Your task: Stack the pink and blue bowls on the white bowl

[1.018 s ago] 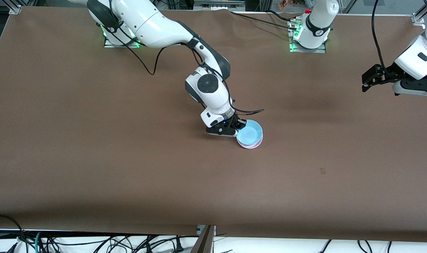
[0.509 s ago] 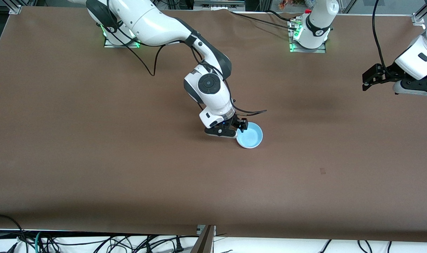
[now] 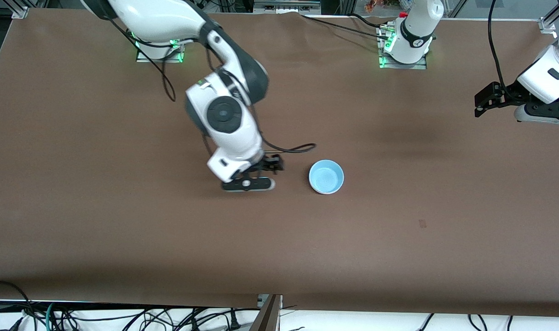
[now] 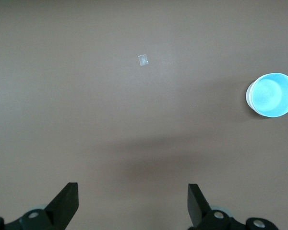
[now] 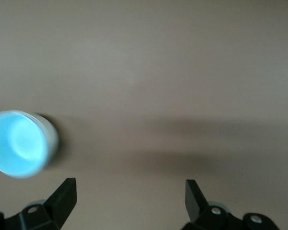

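The light blue bowl [image 3: 326, 176] sits nested on top of a stack near the table's middle. A thin whitish wall of the white bowl [image 3: 327, 192] shows under its rim on the side nearer the front camera. The pink bowl is hidden inside the stack. My right gripper [image 3: 273, 164] is open and empty, beside the stack toward the right arm's end, apart from it. The right wrist view shows the blue bowl [image 5: 20, 143] off to one side of the open gripper [image 5: 129, 199]. My left gripper [image 3: 479, 105] waits open and empty over the left arm's end; its wrist view shows the blue bowl [image 4: 272, 94] far off.
The brown table [image 3: 123, 220] holds a small tape mark [image 3: 422, 223] nearer the front camera than the stack, also in the left wrist view [image 4: 143, 60]. The arm bases [image 3: 403, 46] stand along the table's edge farthest from the front camera. Cables hang below the table's nearest edge.
My right gripper let go of the blue bowl, which settled down onto the stack and hid the pink rim. The gripper then drew away toward the right arm's end. The left arm barely moved.
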### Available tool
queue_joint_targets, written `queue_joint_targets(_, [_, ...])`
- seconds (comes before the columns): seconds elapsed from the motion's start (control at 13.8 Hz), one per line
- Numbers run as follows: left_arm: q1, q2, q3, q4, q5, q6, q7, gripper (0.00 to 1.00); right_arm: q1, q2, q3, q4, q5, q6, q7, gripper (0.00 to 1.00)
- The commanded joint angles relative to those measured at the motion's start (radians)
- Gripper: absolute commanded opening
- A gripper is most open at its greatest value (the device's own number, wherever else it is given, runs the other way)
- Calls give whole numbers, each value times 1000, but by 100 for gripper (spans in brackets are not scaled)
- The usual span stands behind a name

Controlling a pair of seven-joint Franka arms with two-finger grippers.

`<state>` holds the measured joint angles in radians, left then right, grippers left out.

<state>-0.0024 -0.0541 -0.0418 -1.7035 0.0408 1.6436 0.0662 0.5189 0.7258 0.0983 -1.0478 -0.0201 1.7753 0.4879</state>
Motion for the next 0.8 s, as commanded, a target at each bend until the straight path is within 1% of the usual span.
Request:
queue_joint_targets(0.0, [-1, 16, 2, 35, -12, -24, -5, 100, -51, -87, -27, -24, -21, -181, -181, 100])
queue_joint_targets(0.22, [-1, 16, 2, 35, -12, -24, -5, 100, -56, -146, -138, -26, -34, -342, -351, 100])
queue_joint_targets(0.29, [-1, 16, 2, 35, -12, -24, -5, 100, -57, -160, -187, -26, -31, -393, -406, 100])
queue_joint_targets(0.36, [-1, 16, 2, 35, -12, -24, -3, 100, -68, -187, -216, -28, -21, -416, -446, 100])
queue_joint_targets(0.44, [-1, 16, 2, 35, -12, -24, -3, 100, -97, -209, -218, -32, -18, -418, -453, 100])
queue_joint_targets(0.51, [-4, 16, 2, 35, -12, -24, -5, 100, -124, -251, -216, -56, -11, -416, -454, 100])
queue_joint_targets(0.58, [-5, 16, 2, 35, -12, -24, -5, 100, -160, -308, -209, -122, -4, -406, -445, 100])
queue_joint_targets(0.65, [-5, 16, 2, 35, -12, -24, -5, 100, -187, -369, -177, -191, -4, -390, -459, 100])
queue_joint_targets(0.73, [-5, 16, 2, 35, -12, -24, -5, 100, -239, -409, -139, -231, -10, -361, -472, 100])
